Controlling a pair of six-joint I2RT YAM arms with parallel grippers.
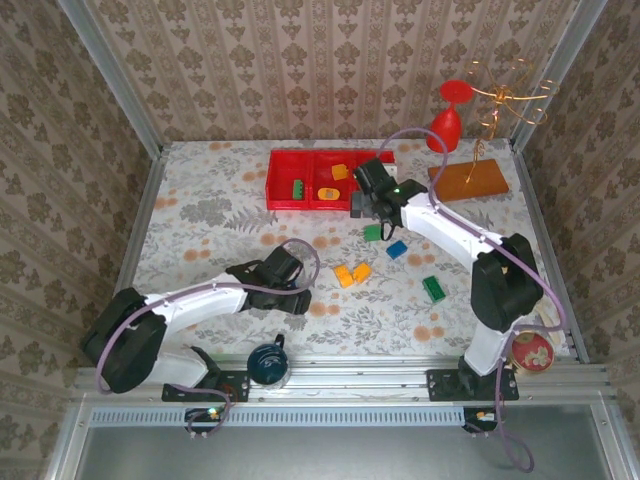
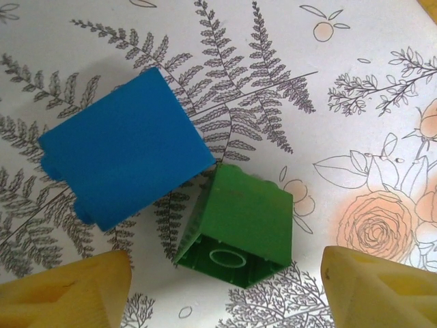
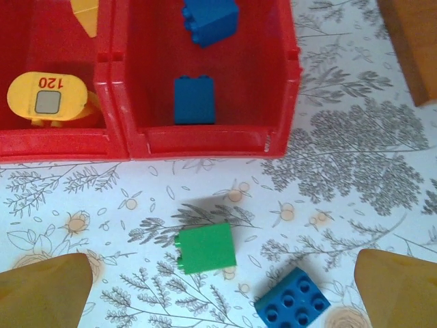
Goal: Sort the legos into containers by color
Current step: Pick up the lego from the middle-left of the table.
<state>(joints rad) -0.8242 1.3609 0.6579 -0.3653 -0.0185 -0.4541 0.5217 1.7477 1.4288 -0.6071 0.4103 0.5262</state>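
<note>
The red tray stands at the back, with a green lego in its left compartment. Two blue legos lie in the right compartment, and yellow-orange pieces in the middle one. My right gripper hovers open just in front of the tray, over a green lego and a blue lego on the table. My left gripper is open, low over a tipped green lego that lies between its fingers untouched. A blue lego lies beside it.
Two orange legos and another green lego lie mid-table. An orange-brown board, a red goblet and a gold wire stand sit at the back right. A dark blue round object rests at the near edge.
</note>
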